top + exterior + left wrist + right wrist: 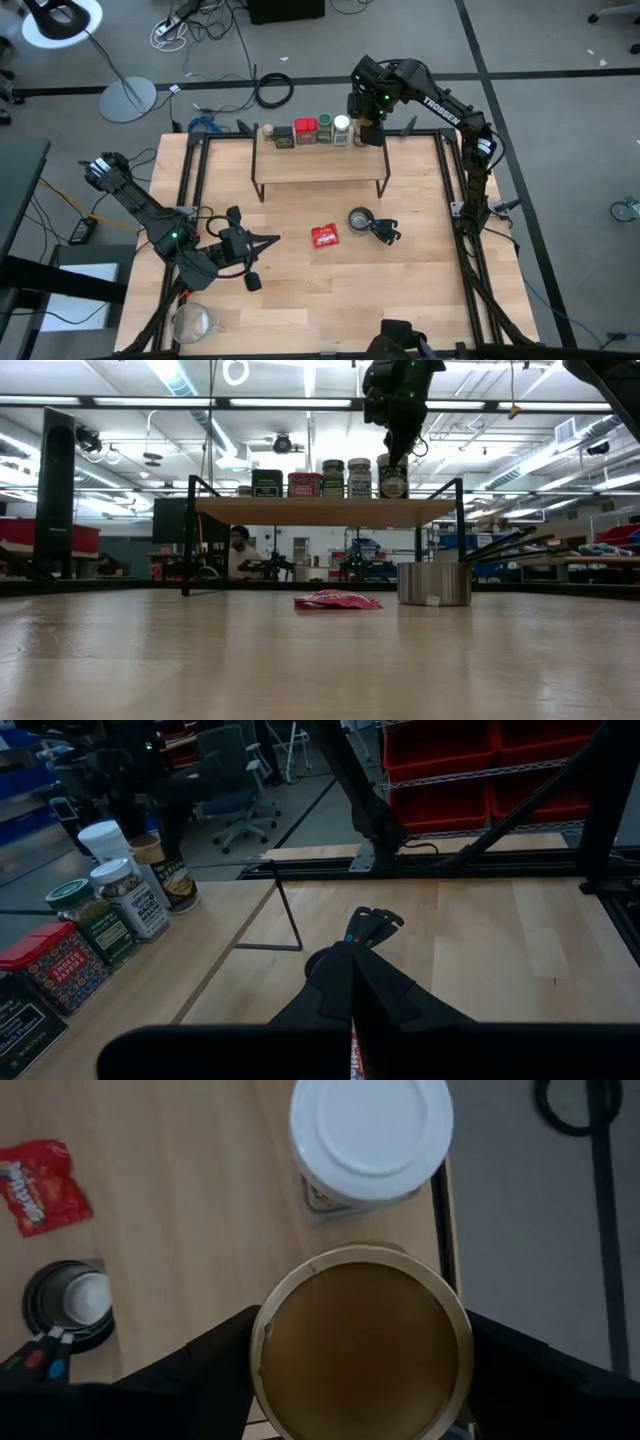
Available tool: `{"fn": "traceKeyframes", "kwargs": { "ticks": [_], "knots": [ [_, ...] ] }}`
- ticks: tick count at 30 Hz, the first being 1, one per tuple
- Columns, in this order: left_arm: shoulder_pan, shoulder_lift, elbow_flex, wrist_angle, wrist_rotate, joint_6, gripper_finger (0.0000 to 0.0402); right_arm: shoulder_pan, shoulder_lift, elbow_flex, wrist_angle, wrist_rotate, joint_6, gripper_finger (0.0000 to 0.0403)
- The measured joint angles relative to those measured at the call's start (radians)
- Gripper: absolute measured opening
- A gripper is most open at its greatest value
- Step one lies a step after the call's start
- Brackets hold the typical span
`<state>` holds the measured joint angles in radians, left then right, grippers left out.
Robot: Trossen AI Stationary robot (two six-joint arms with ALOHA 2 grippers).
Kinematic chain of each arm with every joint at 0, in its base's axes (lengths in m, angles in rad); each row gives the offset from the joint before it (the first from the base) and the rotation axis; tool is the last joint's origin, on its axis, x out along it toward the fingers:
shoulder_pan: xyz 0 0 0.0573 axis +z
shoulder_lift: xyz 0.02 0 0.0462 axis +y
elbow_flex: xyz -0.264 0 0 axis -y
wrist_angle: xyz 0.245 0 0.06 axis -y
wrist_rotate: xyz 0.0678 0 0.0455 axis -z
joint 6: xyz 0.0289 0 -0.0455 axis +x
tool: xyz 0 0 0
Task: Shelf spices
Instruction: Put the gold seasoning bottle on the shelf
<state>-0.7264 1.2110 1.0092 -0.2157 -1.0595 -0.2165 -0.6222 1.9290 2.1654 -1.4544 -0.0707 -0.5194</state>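
Note:
The shelf (320, 165) stands at the table's far middle. Along its far edge the spices stand in a row: a dark square tin (284, 139), a red tin (305, 131), a green jar (324, 127), a white-capped jar (342, 127) and, at the right end, a wider tan-lidded jar (393, 478). My right gripper (368, 118) reaches down onto that jar from above. Over the table's near left my left gripper (268, 240) hangs shut and holds nothing, pointing toward the right edge. My right gripper has its two fingers (215, 1355) on opposite sides of the tan lid's rim (262, 1350), not yet pinching the jar at its top. The fingers come from above, pointing steeply down. The jar stands upright with its base on the shelf plank (320, 510), next to the white-capped jar (370, 1135).
A flat red packet (324, 236) and a round metal cup with a black handle (362, 219) lie on the table in front of the shelf. A clear glass vessel (195, 322) sits at the near left corner. A person (240, 545) sits in the room beyond.

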Motion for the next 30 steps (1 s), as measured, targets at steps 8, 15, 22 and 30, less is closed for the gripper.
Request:
{"fn": "traceKeyframes", "kwargs": {
  "ticks": [8,15,22,30],
  "knots": [
    [0.0,0.0,0.0,0.0,0.0,0.002,0.0004,0.004,0.0,0.0,0.003,0.012,0.01,0.0295],
    [0.0,0.0,0.0,0.0,0.0,0.002,0.0004,0.004,0.0,0.001,0.002,0.026,0.016,0.0295],
    [0.0,0.0,0.0,0.0,0.0,0.002,0.0004,0.005,0.0,0.001,-0.01,0.007,0.029,0.0294],
    [0.0,0.0,0.0,0.0,0.0,0.003,0.0004,0.007,0.0,0.001,-0.006,0.0,0.032,0.0293]
  ]
}}
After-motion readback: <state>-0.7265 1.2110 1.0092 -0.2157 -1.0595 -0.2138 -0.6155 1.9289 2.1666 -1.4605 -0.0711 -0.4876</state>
